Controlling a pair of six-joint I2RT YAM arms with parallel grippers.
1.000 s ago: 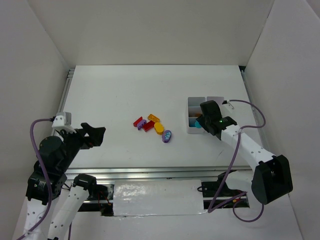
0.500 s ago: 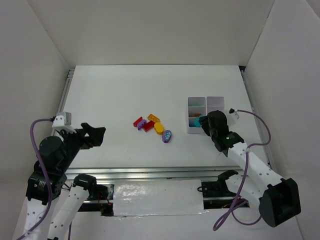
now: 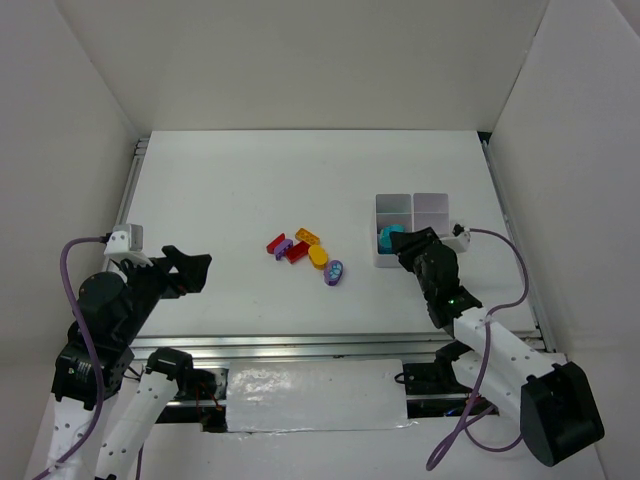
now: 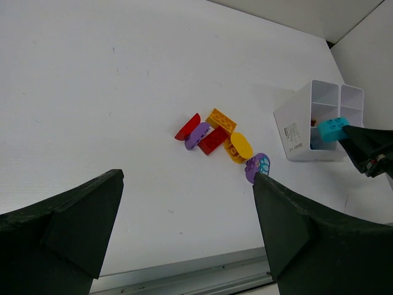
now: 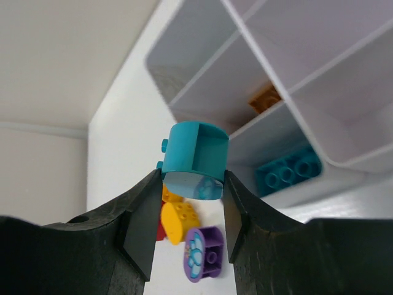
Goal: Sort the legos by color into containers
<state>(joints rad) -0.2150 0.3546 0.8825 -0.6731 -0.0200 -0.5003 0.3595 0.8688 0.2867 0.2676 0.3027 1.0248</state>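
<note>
My right gripper (image 5: pixel 191 181) is shut on a teal rounded lego (image 5: pixel 196 153), held just above the near left part of the white containers tray (image 3: pixel 413 200). In the top view that teal lego (image 3: pixel 390 238) shows at the right gripper (image 3: pixel 398 246). One compartment holds a teal studded brick (image 5: pixel 288 174), another an orange brick (image 5: pixel 265 98). Loose legos lie mid-table: two red (image 3: pixel 276 242) (image 3: pixel 297 252), a small purple (image 3: pixel 284 250), an orange (image 3: pixel 308 237), a yellow oval (image 3: pixel 318 256), a purple oval (image 3: pixel 334 272). My left gripper (image 3: pixel 190 268) hangs open at the near left, far from them.
The tray (image 4: pixel 301 123) stands at the right, close to the table's right rail (image 3: pixel 505 215). A metal rail (image 3: pixel 300 348) runs along the near edge. White walls enclose the table on three sides.
The right wrist has drawn back toward the near edge while its fingers keep the teal lego at the tray's near left. The left arm has not moved.
</note>
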